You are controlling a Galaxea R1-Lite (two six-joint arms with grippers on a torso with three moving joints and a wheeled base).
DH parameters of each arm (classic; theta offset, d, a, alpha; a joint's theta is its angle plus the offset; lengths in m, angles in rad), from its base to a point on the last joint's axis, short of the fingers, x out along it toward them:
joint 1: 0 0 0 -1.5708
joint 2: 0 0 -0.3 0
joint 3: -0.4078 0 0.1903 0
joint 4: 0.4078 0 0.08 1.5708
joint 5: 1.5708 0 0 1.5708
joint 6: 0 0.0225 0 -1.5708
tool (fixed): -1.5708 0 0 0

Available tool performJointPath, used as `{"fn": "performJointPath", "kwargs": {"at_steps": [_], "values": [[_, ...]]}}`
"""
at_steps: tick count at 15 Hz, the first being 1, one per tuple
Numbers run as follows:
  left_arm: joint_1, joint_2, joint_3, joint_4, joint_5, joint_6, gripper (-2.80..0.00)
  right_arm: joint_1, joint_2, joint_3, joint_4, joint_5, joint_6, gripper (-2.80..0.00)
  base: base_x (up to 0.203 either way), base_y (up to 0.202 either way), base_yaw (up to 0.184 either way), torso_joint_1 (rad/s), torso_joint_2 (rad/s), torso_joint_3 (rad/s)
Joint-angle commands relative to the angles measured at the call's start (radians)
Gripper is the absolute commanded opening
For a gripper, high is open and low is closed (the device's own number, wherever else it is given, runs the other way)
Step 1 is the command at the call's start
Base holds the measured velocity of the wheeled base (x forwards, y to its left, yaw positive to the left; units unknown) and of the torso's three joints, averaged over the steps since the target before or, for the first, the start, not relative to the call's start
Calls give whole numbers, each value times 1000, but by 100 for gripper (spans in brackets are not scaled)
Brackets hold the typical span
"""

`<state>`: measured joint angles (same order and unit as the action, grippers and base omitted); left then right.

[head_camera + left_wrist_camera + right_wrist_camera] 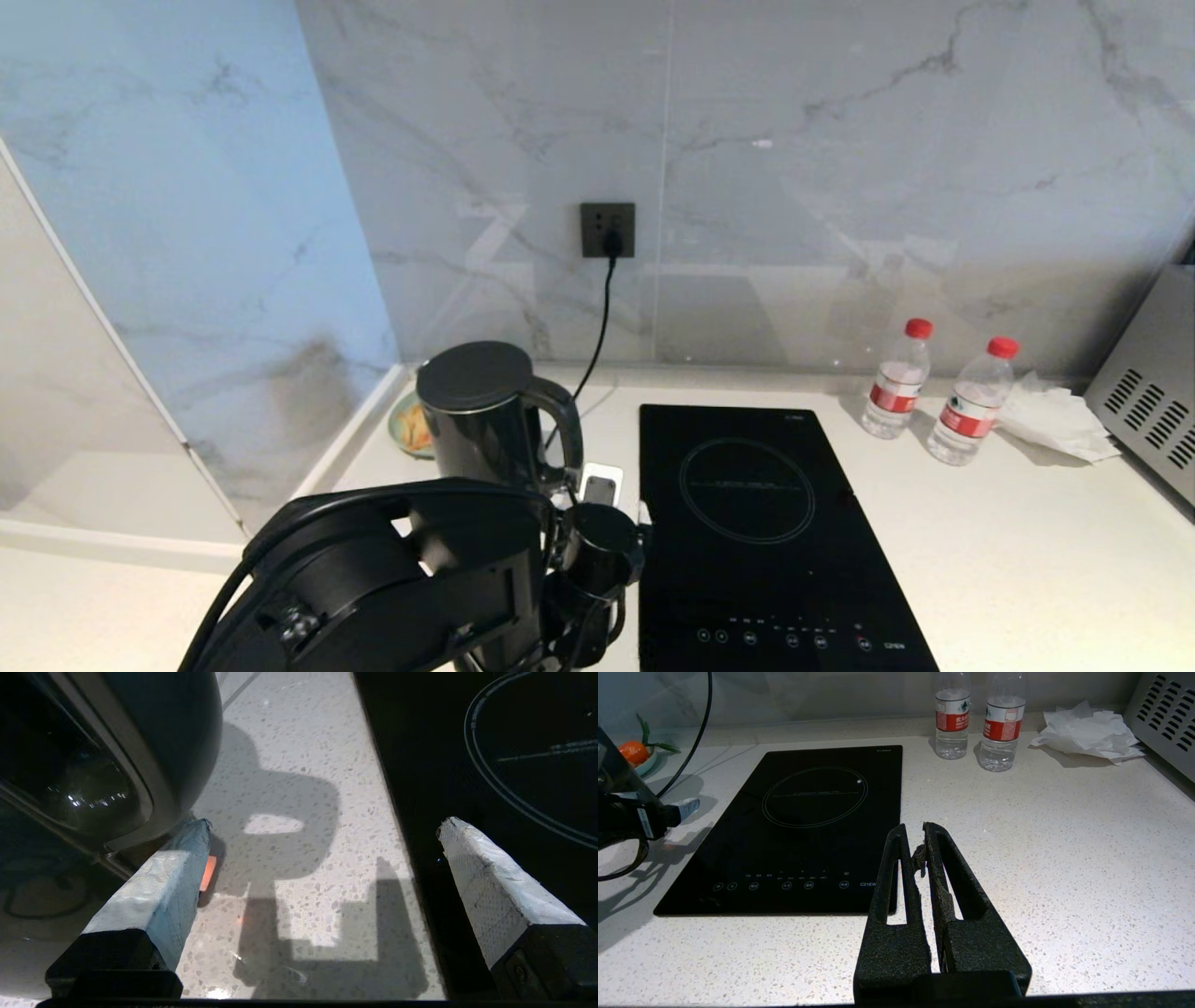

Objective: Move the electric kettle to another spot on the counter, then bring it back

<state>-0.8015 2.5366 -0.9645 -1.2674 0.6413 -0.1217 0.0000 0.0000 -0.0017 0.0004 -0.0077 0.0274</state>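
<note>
The electric kettle (481,411), glossy black with a flat dark lid, stands at the back left of the white speckled counter (1027,523), its loop handle (565,425) turned toward the hob. My left gripper (621,499) hangs open just in front of that handle. In the left wrist view the left gripper (322,828) spans bare counter (299,765). One of its fingertips (196,833) sits beside the kettle (93,742), next to a small orange glow at its foot. My right gripper (915,828) is shut and empty, above the counter (1064,858) at the hob's front corner.
A black glass hob (747,523) lies right of the kettle. A cord runs up to a wall socket (607,229). Two water bottles (896,378) (971,401), crumpled tissue (1055,420) and a metal appliance (1148,411) stand at the back right. A fruit plate (409,425) sits behind the kettle.
</note>
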Motion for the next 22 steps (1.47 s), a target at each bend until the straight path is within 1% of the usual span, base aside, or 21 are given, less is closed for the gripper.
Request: {"fn": "performJointPath", "kwargs": {"at_steps": [1,3,9,11,14,17,22], "values": [[-2,-16,0,-9,5,-1,0,0,0,0,0,0,1,-280,0,0,0,0,0,0],[-4,-16,9,-10,5,-2,0,0,0,0,0,0,0,-280,0,0,0,0,0,0],[-21,-44,154,-13,-15,-12,0,0,0,0,0,0,0,-280,0,0,0,0,0,0],[-22,-45,176,-12,-35,-11,0,0,0,0,0,0,0,-280,0,0,0,0,0,0],[-31,-41,172,-8,-51,-1,0,0,0,0,0,0,0,-280,0,0,0,0,0,0],[-41,-25,171,-3,-118,31,0,0,0,0,0,0,2,-280,0,0,0,0,0,0],[-34,-23,131,57,-129,31,0,0,0,0,0,0,2,-280,0,0,0,0,0,0]]}}
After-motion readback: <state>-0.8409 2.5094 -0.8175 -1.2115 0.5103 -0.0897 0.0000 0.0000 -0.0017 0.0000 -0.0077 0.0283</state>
